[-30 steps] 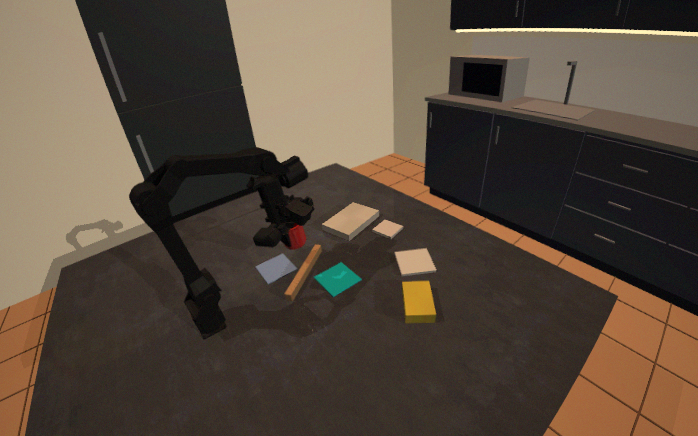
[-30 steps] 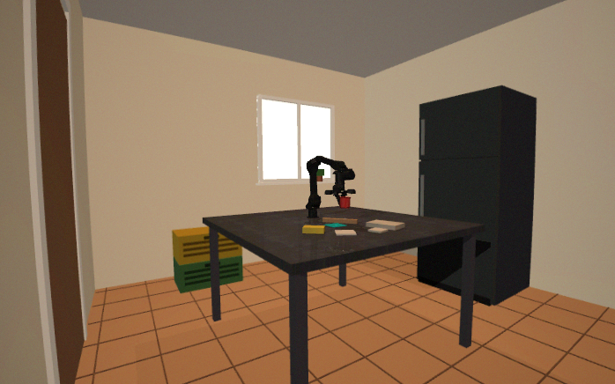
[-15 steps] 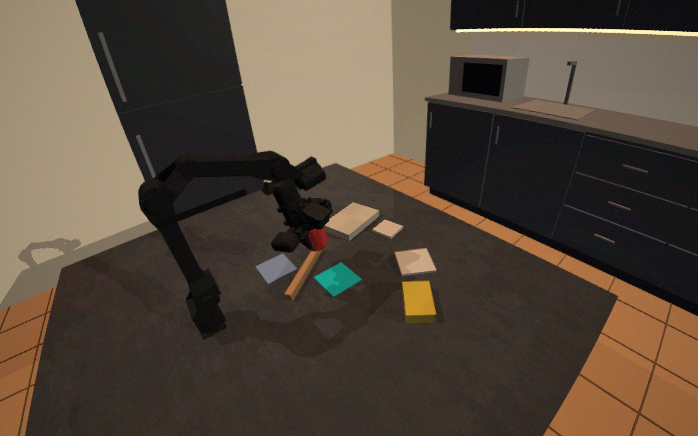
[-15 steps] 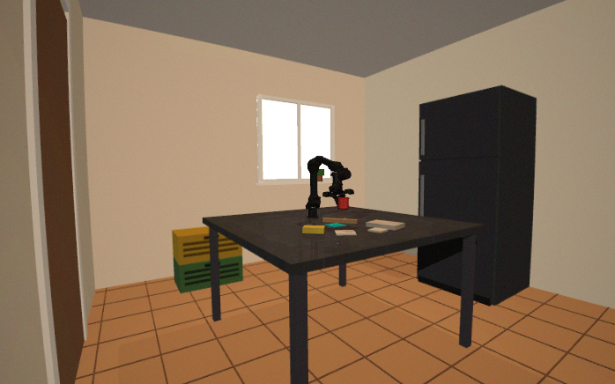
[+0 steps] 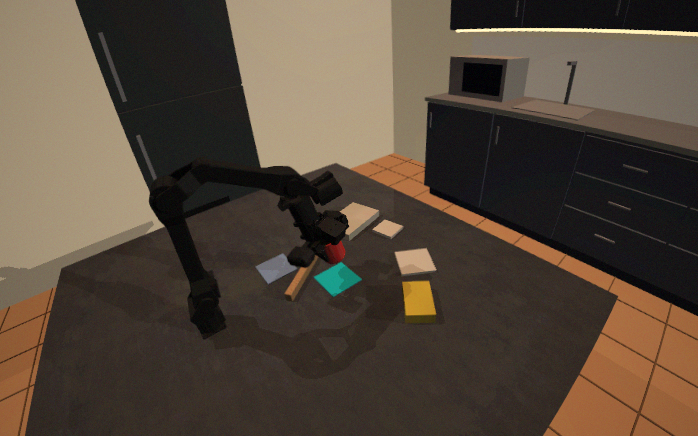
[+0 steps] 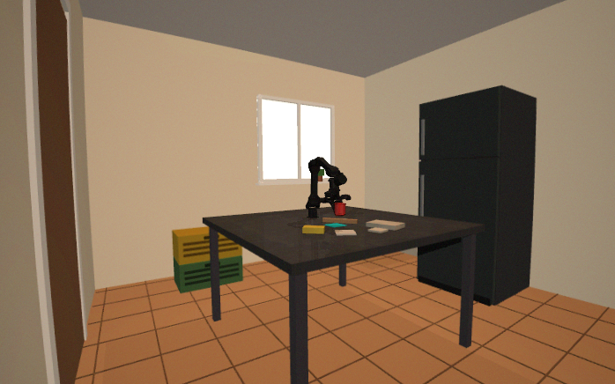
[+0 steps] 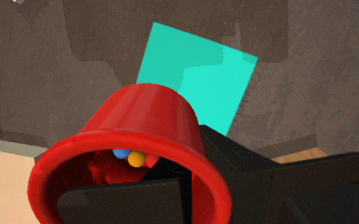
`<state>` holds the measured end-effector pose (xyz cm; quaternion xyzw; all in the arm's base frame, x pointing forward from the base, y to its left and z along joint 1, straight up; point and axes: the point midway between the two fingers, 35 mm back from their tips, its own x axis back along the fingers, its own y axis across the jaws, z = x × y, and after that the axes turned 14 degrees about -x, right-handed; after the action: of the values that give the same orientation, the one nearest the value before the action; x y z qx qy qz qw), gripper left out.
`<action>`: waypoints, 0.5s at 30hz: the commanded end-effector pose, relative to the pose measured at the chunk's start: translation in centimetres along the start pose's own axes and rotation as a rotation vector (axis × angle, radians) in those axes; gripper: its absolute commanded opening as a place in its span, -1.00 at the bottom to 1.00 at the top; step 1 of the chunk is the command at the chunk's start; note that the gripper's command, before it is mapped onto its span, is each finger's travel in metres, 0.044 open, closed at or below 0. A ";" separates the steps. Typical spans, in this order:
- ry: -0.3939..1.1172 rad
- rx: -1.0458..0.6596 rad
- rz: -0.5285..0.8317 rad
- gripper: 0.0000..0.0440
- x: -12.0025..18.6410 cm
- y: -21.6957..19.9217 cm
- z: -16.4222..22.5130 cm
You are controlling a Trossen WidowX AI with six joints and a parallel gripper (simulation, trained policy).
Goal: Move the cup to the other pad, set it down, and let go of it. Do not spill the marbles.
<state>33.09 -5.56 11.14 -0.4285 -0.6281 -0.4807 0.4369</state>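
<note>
The black arm (image 5: 182,243) (image 6: 314,186) reaches out over the dark bench (image 5: 476,346) (image 6: 262,238) (image 7: 325,90); its fingers (image 5: 319,251) (image 6: 332,204) are pinched narrow on the wall of the red cup (image 5: 334,252) (image 6: 340,209) (image 7: 145,107), with one of them poking down inside it. The cup is up in the air, not on a pad; it looks about upright from the side; from the top it shows near the edge of the green-blue pad (image 5: 337,278) (image 6: 335,225) (image 7: 210,85), which lies flat on the bench. In the cup I can see a blue marble (image 7: 121,153), a yellow marble (image 7: 136,159) and a bit of a red one (image 7: 151,160); the finger hides part of the inside, so I cannot tell how many there are.

The gray-blue pad (image 5: 274,268) has no cup on it; a long wood stick (image 5: 300,281) (image 6: 339,220) (image 7: 300,156) lies between the two pads. A yellow block (image 5: 418,300) (image 6: 313,230) sits near a flat pale square (image 5: 414,261) (image 6: 345,232); a little pale square (image 5: 388,229) (image 6: 377,230) lies beside a big pale block (image 5: 361,216) (image 6: 385,225).
</note>
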 end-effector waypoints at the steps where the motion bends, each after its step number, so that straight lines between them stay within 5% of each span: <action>1: -0.011 -0.016 0.003 -1.00 -1.3 -0.3 -0.7; 10: -0.021 -0.047 0.015 -0.84 -3.8 -1.4 -1.1; 15: -0.024 -0.066 0.006 -0.54 -4.5 -1.8 -1.5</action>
<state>32.77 -7.34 7.02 -0.4470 -0.6165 -0.4894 0.4250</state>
